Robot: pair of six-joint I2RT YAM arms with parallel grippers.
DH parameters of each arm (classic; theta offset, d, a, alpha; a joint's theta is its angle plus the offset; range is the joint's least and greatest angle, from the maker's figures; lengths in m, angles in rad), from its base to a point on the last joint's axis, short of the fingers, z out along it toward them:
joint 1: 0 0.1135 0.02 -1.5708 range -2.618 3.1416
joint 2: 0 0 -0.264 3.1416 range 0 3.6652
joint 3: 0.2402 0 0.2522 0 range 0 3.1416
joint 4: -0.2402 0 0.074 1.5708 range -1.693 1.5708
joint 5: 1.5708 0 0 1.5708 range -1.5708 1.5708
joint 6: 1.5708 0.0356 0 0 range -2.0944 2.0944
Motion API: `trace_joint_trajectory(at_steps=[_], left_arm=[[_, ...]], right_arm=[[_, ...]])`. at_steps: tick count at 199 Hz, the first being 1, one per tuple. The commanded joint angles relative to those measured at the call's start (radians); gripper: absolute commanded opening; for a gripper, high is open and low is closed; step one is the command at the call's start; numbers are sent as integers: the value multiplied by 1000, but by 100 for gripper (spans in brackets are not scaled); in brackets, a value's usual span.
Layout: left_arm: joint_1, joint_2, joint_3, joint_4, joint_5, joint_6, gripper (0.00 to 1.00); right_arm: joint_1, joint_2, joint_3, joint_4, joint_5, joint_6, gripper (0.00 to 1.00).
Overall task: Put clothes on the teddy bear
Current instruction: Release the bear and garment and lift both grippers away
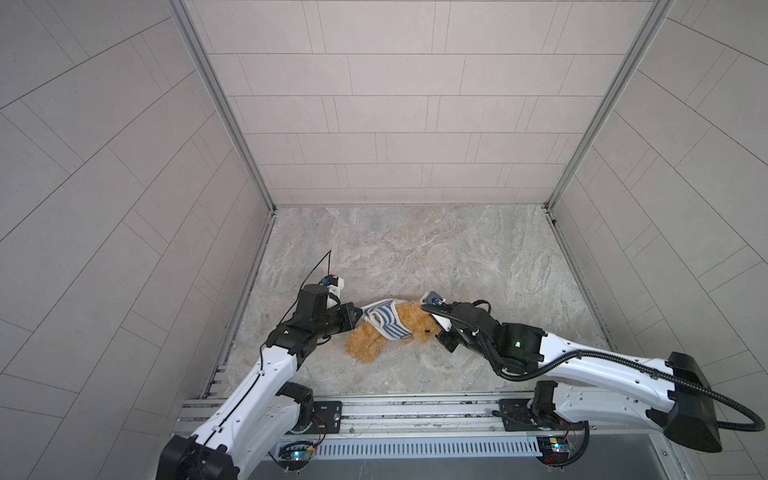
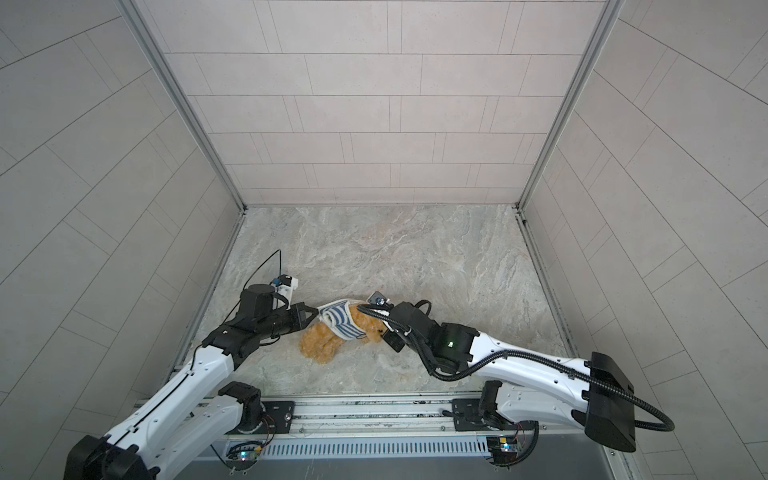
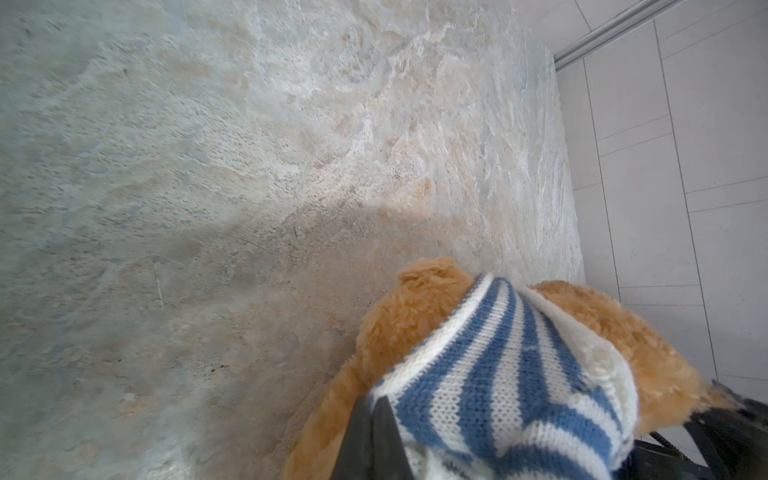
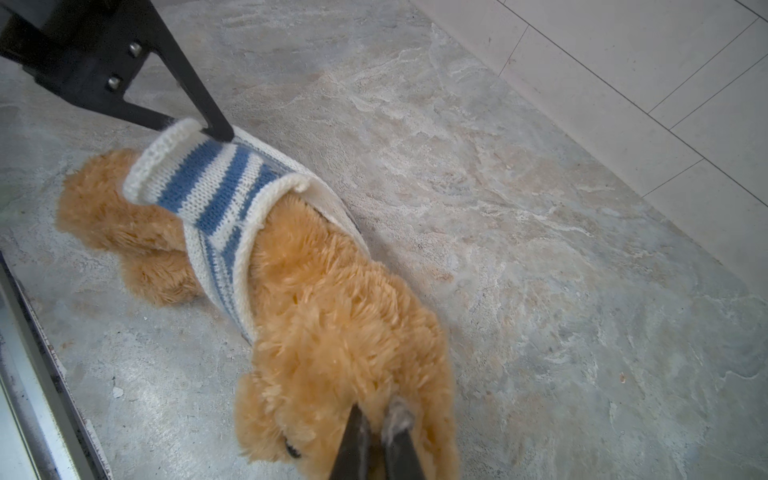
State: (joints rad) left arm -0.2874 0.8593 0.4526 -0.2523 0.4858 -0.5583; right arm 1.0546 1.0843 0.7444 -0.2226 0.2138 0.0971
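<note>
**Bear strung out between two hands, shirt part-way down**

The teddy bear (image 4: pixel 332 316) lies on its side on the table (image 1: pixel 415 257). At the bear's head, the right hand (image 4: pixel 376 432) pinches fur. Towards the bear's legs, the left hand (image 4: pixel 195 126) nips the striped shirt (image 4: pixel 216 187) by its hem. The body runs straight from one hand to the other, so the left looks best placed to tug legward.

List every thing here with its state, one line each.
Fluffy golden-brown plush teddy bear: lying down, shirt around its torso.
Blue-and-white striped knitted shirt: on the bear's torso, hem pinched.
Left claw: shut on the shirt's hem.
Right claw: shut on the bear's head.
</note>
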Motion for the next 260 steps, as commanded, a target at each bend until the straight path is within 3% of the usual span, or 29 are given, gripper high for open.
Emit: trace_joint_trajectory(at_steps=[1, 43, 65, 127, 141, 182, 206, 236, 260], left_arm=[[-39, 19, 47, -6, -23, 33, 5], [-56, 52, 65, 28, -38, 26, 23], [-56, 58, 88, -21, -123, 48, 48], [-56, 37, 157, -140, -354, 124, 68], [-56, 25, 160, -152, -381, 132, 75], [-60, 28, 150, -131, -325, 132, 75], [-74, 25, 156, -131, -297, 138, 68], [-90, -1, 162, -150, -273, 147, 65], [-103, -28, 179, -178, -271, 155, 68]], right_arm=[[-24, 54, 78, -42, -20, 65, 0], [-75, 212, 189, -97, -125, 192, 0], [-111, 273, 224, -110, -168, 232, 0], [-259, 371, 277, -139, -283, 249, 0], [-289, 395, 296, -139, -303, 233, 6], [-363, 456, 377, -198, -386, 210, 24], [-370, 444, 419, -275, -395, 208, 38], [-370, 340, 353, -280, -381, 242, 56], [-370, 208, 251, -266, -351, 290, 62]])
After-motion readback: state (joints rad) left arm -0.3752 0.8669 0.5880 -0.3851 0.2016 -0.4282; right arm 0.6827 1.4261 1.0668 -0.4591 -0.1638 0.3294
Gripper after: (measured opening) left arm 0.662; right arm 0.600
